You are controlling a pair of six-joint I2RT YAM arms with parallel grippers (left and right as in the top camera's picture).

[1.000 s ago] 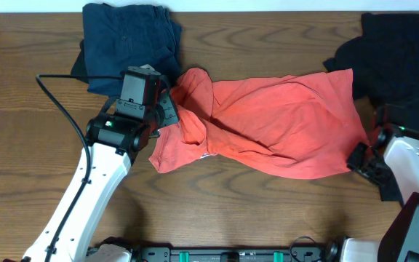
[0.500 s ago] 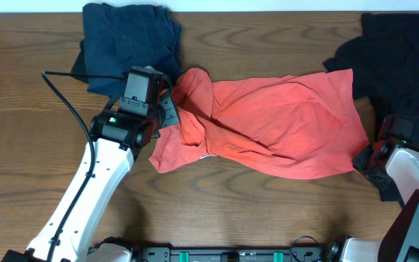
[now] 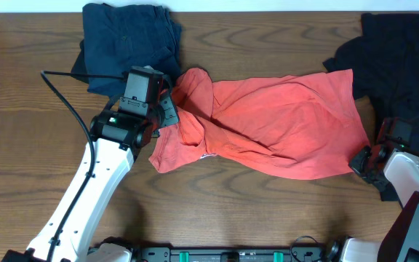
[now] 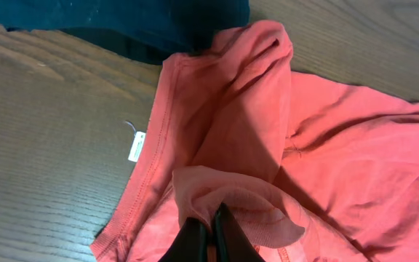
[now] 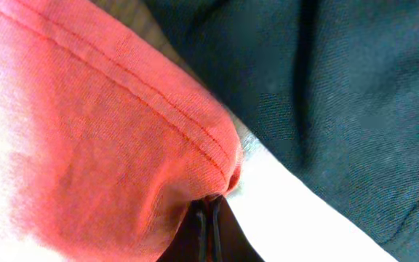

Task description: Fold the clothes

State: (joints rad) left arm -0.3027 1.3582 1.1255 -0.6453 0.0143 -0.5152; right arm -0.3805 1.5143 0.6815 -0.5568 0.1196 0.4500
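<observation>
The coral-red T-shirt (image 3: 275, 124) lies crumpled across the middle of the table, no lettering showing. My left gripper (image 3: 167, 110) is shut on a fold of the shirt at its left end; the left wrist view shows the jaws (image 4: 211, 218) pinching a lifted flap of the red fabric (image 4: 231, 131). My right gripper (image 3: 360, 161) is shut on the shirt's lower right corner; the right wrist view shows the jaws (image 5: 211, 207) closed on the hemmed corner (image 5: 122, 138). A dark navy garment (image 3: 129, 36) lies at the back left and a black garment (image 3: 398, 65) at the right.
The navy garment also shows at the top of the left wrist view (image 4: 122, 18), touching the shirt's edge. The black garment (image 5: 340, 94) lies right beside the held corner. A white tag (image 4: 136, 145) sticks out from the shirt's hem on the wood table (image 3: 268, 211).
My left gripper has stayed nearly in place with the shirt fold. My right gripper has dropped a little toward the front edge, still at the shirt's corner.
</observation>
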